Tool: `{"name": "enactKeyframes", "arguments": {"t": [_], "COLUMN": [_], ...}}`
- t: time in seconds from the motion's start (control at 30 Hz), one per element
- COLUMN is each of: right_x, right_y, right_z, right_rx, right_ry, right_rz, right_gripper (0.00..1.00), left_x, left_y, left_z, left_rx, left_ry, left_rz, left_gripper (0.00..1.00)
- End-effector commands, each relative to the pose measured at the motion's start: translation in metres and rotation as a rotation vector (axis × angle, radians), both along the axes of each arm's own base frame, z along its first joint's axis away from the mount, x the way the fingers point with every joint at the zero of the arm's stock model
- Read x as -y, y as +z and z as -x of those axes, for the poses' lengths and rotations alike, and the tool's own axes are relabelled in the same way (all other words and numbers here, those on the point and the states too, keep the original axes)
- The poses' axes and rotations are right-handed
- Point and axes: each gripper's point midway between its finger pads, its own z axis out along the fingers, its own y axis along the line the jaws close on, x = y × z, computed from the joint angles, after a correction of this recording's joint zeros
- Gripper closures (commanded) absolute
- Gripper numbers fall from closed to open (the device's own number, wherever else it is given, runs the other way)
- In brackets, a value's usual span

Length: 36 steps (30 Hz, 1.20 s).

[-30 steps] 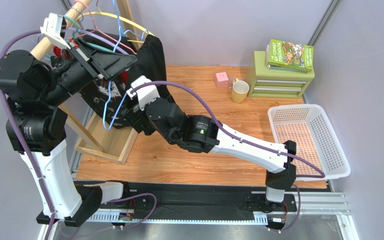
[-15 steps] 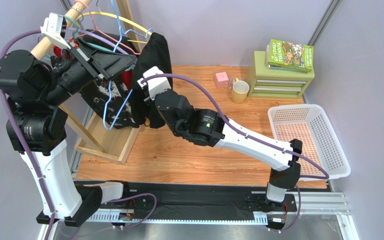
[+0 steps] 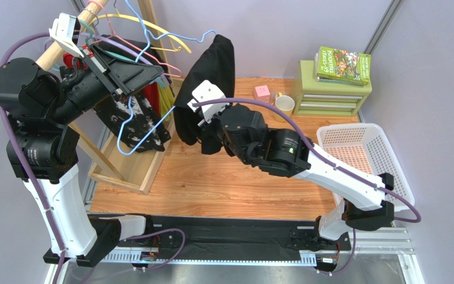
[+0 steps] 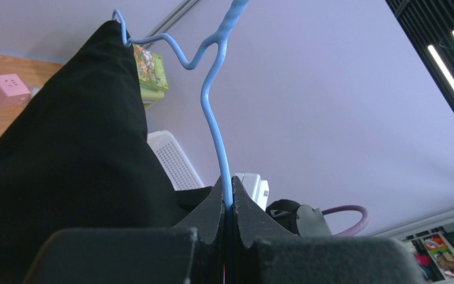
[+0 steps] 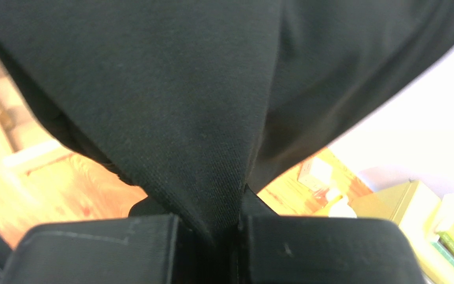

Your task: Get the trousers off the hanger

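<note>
The black trousers (image 3: 210,83) hang bunched from the right end of the light-blue hanger (image 3: 150,131), its tip showing at the top of the cloth. In the left wrist view the trousers (image 4: 75,154) hang off the hanger (image 4: 213,112) on the left. My left gripper (image 4: 228,200) is shut on the hanger's wire; from above, this gripper (image 3: 156,70) sits by the rack. My right gripper (image 5: 235,228) is shut on a fold of the trousers (image 5: 194,106). Seen from above, its fingers are hidden in the cloth's lower part.
A wooden rack (image 3: 124,171) at the left carries several other hangers, a black garment with white splotches (image 3: 130,121) and a red one. A white basket (image 3: 389,177) stands at the right. Green drawers (image 3: 330,92) with a book (image 3: 343,64), a yellow mug (image 3: 284,108) and a pink cube (image 3: 262,93) stand at the back.
My right gripper has shut on the trousers and pulled them right and up, drawing the hanger's right end along with them. The left gripper kept its hold on the hanger.
</note>
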Motion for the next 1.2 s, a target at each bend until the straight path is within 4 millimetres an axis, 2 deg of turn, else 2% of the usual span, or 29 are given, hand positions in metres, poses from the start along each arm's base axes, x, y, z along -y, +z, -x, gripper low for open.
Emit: {"name": "enactKeyframes", "arguments": {"t": [0.0, 0.1, 0.2, 0.33, 0.4, 0.43, 0.5, 0.53, 0.6, 0.63, 0.7, 0.73, 0.77, 0.9, 0.93, 1.0, 1.03, 1.1, 1.17], "right_x": [0.025, 0.029, 0.026, 0.012, 0.001, -0.005, -0.009, -0.010, -0.005, -0.004, 0.010, 0.022, 0.034, 0.068, 0.080, 0.096, 0.105, 0.110, 0.110], "right_y": [0.022, 0.024, 0.015, 0.007, 0.004, 0.001, -0.005, -0.007, -0.009, -0.007, -0.008, 0.000, -0.002, 0.019, 0.022, 0.030, 0.031, 0.033, 0.035], "right_z": [0.017, 0.029, 0.038, 0.042, 0.047, 0.053, 0.059, 0.064, 0.073, 0.080, 0.082, 0.074, 0.071, 0.053, 0.040, 0.029, 0.018, 0.011, 0.010], "right_rx": [-0.001, -0.066, -0.125, -0.211, -0.293, -0.327, -0.391, -0.414, -0.435, -0.445, -0.450, -0.420, -0.418, -0.375, -0.367, -0.368, -0.391, -0.405, -0.394], "right_ry": [0.111, 0.185, 0.221, 0.207, 0.204, 0.233, 0.235, 0.252, 0.283, 0.320, 0.297, 0.240, 0.199, 0.102, 0.048, 0.002, -0.020, -0.013, 0.027], "right_rz": [0.021, 0.001, -0.046, -0.165, -0.256, -0.271, -0.308, -0.312, -0.309, -0.306, -0.283, -0.297, -0.278, -0.304, -0.316, -0.346, -0.375, -0.392, -0.373], "right_gripper": [1.00, 1.00, 1.00, 0.97, 0.78, 0.61, 0.44, 0.30, 0.19, 0.15, 0.11, 0.09, 0.08, 0.07, 0.07, 0.07, 0.07, 0.08, 0.08], "left_x": [0.000, 0.002, 0.004, 0.007, 0.009, 0.009, 0.010, 0.011, 0.014, 0.015, 0.017, 0.018, 0.018, 0.021, 0.021, 0.022, 0.023, 0.023, 0.024], "left_y": [0.038, 0.041, 0.043, 0.055, 0.056, 0.057, 0.056, 0.055, 0.055, 0.055, 0.052, 0.049, 0.047, 0.035, 0.030, 0.024, 0.019, 0.013, 0.006], "left_z": [0.020, 0.027, 0.031, 0.042, 0.045, 0.045, 0.050, 0.048, 0.059, 0.058, 0.068, 0.065, 0.066, 0.080, 0.078, 0.089, 0.087, 0.098, 0.101], "left_rx": [0.195, 0.206, 0.215, 0.270, 0.273, 0.289, 0.300, 0.314, 0.337, 0.367, 0.390, 0.390, 0.390, 0.397, 0.386, 0.391, 0.374, 0.370, 0.351], "left_ry": [-0.018, -0.041, -0.064, -0.105, -0.128, -0.134, -0.148, -0.157, -0.202, -0.221, -0.253, -0.260, -0.268, -0.320, -0.328, -0.356, -0.363, -0.398, -0.420], "left_rz": [0.003, 0.008, 0.010, 0.034, 0.045, 0.044, 0.037, 0.035, 0.034, 0.033, 0.025, 0.022, 0.018, -0.019, -0.025, -0.042, -0.043, -0.049, -0.049], "left_gripper": [1.00, 1.00, 1.00, 1.00, 1.00, 1.00, 1.00, 1.00, 1.00, 1.00, 1.00, 1.00, 1.00, 1.00, 1.00, 1.00, 1.00, 1.00, 1.00]}}
